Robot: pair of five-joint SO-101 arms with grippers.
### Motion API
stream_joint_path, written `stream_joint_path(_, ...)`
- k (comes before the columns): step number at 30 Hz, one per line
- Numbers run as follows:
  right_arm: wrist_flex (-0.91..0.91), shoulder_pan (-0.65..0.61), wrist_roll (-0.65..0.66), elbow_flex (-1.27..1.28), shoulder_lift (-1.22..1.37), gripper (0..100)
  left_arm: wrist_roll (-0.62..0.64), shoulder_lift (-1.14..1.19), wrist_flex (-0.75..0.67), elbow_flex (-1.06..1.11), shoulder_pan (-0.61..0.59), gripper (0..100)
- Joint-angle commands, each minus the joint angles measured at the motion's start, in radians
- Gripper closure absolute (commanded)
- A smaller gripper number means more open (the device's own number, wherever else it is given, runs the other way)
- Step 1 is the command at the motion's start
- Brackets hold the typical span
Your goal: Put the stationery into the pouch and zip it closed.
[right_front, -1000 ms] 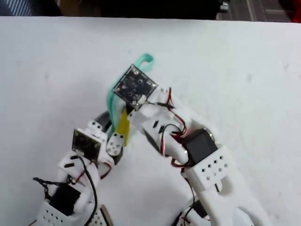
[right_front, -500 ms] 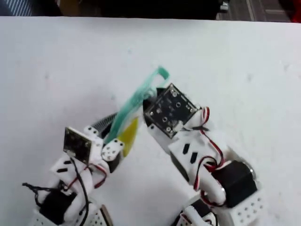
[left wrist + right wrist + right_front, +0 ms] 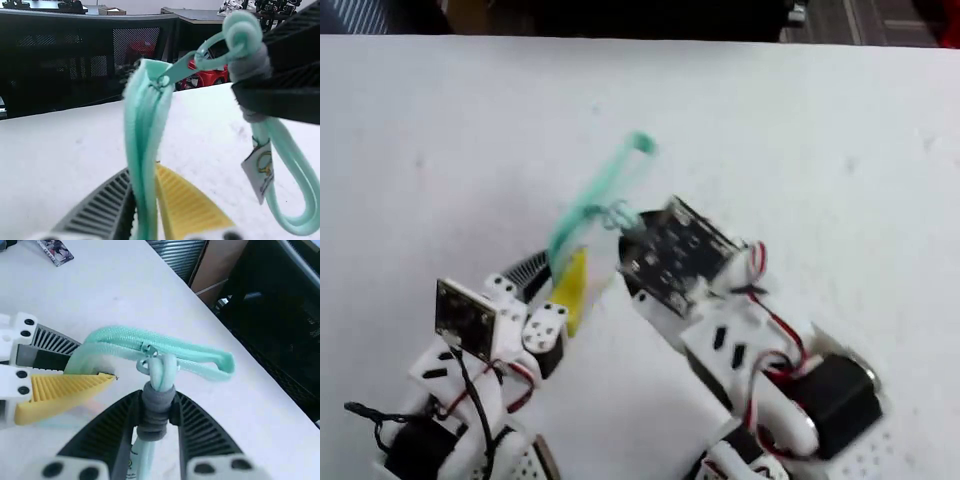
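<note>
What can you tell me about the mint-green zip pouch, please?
The mint-green fabric zip pouch is held edge-up, zip uppermost, between both arms. Its small metal slider sits partway along the zip. The left gripper, with grey and yellow fingers, clamps one end; the black-fingered right gripper pinches the grey-wrapped mint loop tied to the slider's pull.

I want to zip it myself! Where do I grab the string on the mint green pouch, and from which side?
Pinch the mint cord loop at its grey wrapped band, its thickest part, where the right gripper pinches it. Come from the free end of the mint green fabric pouch: the left gripper clamps the other end, so you'd probably pull along the zip.
</note>
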Motion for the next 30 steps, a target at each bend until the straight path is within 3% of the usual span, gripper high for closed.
stream_joint_path(1, -0.008, -0.012, 0.009, -0.048, 0.068, 98.1, 0.011, -0.008, 0.002, -0.060, 0.005, 97)
stream_joint_path(12, -0.025, -0.005, 0.008, -0.328, 0.196, 98.1, 0.008, -0.008, 0.009, -0.028, 0.031, 98)
stream_joint_path(16, 0.010, 0.004, 0.008, -0.387, 0.308, 98.1, -0.161, -0.008, 0.023, 0.000, 0.107, 98)
stream_joint_path(18, 0.016, 0.050, 0.006, -0.407, 0.346, 98.1, -0.241, -0.008, 0.035, 0.014, 0.136, 98)
stream_joint_path(30, 0.074, 0.358, 0.028, -0.408, 0.349, 98.1, -0.252, -0.008, 0.029, 0.038, 0.137, 98)
